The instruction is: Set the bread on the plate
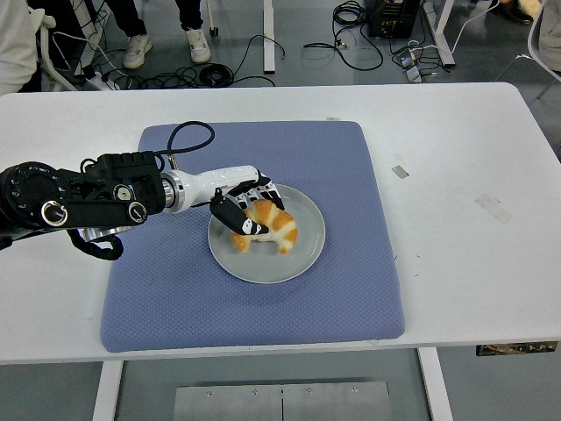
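You're looking at the left hand point(243, 207), black fingers with white segments on a white glossy forearm, reaching in from the left over the round grey smooth plate point(302, 259). Its fingers are curled around the golden-brown, crescent-shaped croissant point(273, 226), with a dark thumb point(233, 217) pressed on the near left end and the other fingers draped over the top edge. So the hand is grasping the bread, not released.

The croissant has a flaky, ridged crust with paler bands across it. It sits inside the plate's rim, left of centre; you can't tell whether its underside is fully down on the plate or slightly lifted.

The plate lies on the blue-purple rectangular padded mat point(263, 307), fabric with a fine dimpled weave and rounded corners. The mat covers the middle of the white smooth table point(465, 272).

The bulky black upper arm housing point(83, 197), with round metal joints and a looped black cable, hangs over the mat's left edge.

Small grey tape strips point(494, 207) are stuck on the table to the right, well apart from the mat.

The right arm is not in view.

At the top, people's shoes point(197, 44) stand on the grey floor among black cables.
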Motion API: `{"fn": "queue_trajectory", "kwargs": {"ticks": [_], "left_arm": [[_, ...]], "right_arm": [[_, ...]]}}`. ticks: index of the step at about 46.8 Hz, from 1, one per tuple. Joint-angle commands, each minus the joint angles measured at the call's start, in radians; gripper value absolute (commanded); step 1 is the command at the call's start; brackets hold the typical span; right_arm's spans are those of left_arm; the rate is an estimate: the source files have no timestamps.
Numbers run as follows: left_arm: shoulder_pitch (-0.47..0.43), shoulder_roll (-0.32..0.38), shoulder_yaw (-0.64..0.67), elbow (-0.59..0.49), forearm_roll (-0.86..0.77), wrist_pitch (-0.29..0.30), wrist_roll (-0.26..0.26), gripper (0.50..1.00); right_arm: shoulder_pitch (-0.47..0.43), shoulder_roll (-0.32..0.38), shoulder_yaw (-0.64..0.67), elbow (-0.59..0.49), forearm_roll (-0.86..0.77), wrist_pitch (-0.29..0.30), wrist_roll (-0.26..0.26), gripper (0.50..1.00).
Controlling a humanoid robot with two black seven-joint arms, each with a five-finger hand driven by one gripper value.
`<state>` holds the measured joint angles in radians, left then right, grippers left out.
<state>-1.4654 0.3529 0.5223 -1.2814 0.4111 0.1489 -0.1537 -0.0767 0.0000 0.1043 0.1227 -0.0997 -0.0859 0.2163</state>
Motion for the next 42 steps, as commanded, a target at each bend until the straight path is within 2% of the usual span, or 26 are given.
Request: {"fn": "queue_trajectory", "kwargs": {"ticks": [1, 7, 11, 17, 27, 42], "left_arm": [[-0.001, 0.000, -0.001, 0.001, -0.002, 0.000, 0.000, 0.507], [-0.003, 0.001, -0.001, -0.001, -0.002, 0.000, -0.001, 0.546], [-0.004, 0.003, -0.004, -0.007, -0.005, -0.002, -0.004, 0.632], [-0.006, 0.008, -0.005, -0.012, -0.011, -0.003, -0.004, 0.695], [-0.006, 0.008, -0.005, -0.015, -0.012, -0.005, -0.006, 0.751], [-0.015, 0.023, -0.001, -0.016, -0.012, -0.020, -0.004, 0.795]], "right_arm": [[0.000, 0.000, 0.000, 0.000, 0.000, 0.000, 0.000, 1.000], [0.000, 0.000, 0.000, 0.000, 0.000, 0.000, 0.000, 1.000], [0.000, 0.000, 0.000, 0.000, 0.000, 0.000, 0.000, 1.000], [0.000, 0.000, 0.000, 0.000, 0.000, 0.000, 0.000, 1.000], [0.000, 0.000, 0.000, 0.000, 0.000, 0.000, 0.000, 1.000], [0.000, 0.000, 0.000, 0.000, 0.000, 0.000, 0.000, 1.000]]}}
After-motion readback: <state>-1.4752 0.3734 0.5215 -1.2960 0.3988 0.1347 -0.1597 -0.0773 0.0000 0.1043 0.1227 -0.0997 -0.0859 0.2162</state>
